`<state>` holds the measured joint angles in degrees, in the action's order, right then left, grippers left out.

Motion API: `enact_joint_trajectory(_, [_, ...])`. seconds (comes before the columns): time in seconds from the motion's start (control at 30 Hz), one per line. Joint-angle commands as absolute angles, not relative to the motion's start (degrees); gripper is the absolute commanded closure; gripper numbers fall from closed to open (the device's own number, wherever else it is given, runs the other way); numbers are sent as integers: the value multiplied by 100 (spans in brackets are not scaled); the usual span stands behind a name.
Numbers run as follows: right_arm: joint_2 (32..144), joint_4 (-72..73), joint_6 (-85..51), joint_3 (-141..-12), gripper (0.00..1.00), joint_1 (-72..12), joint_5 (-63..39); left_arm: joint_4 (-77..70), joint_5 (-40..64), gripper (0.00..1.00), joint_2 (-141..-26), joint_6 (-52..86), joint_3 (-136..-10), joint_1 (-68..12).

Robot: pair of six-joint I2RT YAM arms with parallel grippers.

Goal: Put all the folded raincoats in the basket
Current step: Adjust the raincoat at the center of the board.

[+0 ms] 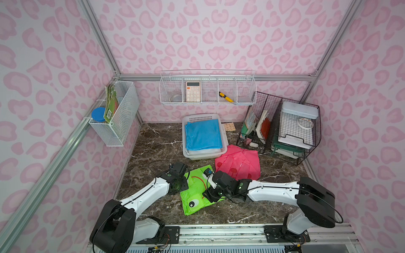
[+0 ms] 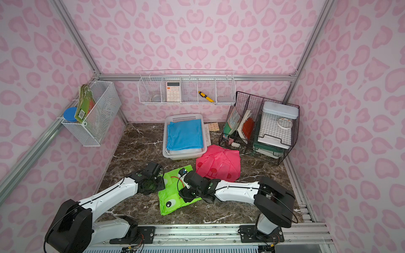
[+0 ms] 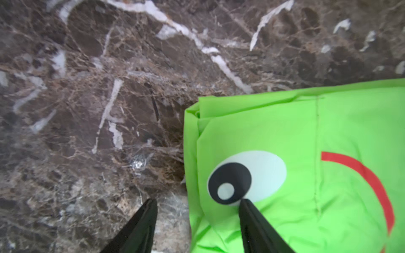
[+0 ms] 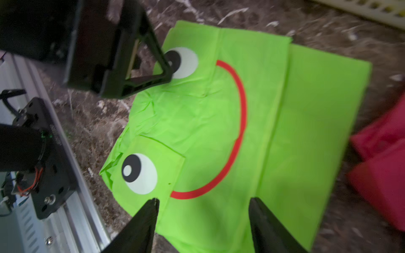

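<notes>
The left gripper [image 3: 198, 202] hangs low over the left edge of the green raincoat [image 1: 190, 197]. Its fingers [image 3: 140, 225] are spread and grasp nothing: one is over the bare counter [image 1: 153, 149], the other over the printed frog eye. The green raincoat lies folded and flat on the counter, in front of the basket [image 1: 205, 156] and apart from it. The right gripper [image 4: 203, 200] is above the raincoat's middle, near the red mouth line. Its fingers [image 4: 267, 227] are also released, with only flat fabric below the gap. Whether any fingertip touches the fabric cannot be told. The basket stands farther back and holds a blue folded cloth [image 1: 202, 135]. To the right, a pink raincoat [image 1: 237, 163] lies at the basket's front right corner.
</notes>
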<state>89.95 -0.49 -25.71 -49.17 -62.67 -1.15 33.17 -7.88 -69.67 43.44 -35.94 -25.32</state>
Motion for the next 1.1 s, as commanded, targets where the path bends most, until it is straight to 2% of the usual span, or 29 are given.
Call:
enact_joint_trajectory(0.0, [8691,-69,-2564,-4675,31,-5823,-122,3630,-787,31,-6669,4230,-3490,-2505])
enact_joint_trajectory(0.13, [8915,198,-2678,-4736,26,-5514,-739,3568,-358,27,-6408,4387,-3202,-2506])
enact_joint_trajectory(0.37, [9553,243,-2908,-5004,16,-5468,-925,3401,-108,19,-6014,4570,-2805,-2505])
enact_joint_trajectory(0.47, [9725,227,-2893,-5035,9,-5468,-981,3195,15,18,-6092,4570,-2706,-2507])
enact_joint_trajectory(0.63, [9839,193,-2911,-5005,9,-5468,-853,2877,115,24,-6375,4612,-2603,-2505])
enact_joint_trajectory(0.93, [10076,594,-2913,-4957,31,-5629,-1146,2603,192,31,-6636,4533,-2653,-2505])
enact_joint_trajectory(1.07, [10142,783,-2981,-4941,38,-5746,-1208,2615,255,42,-6923,4407,-2805,-2505])
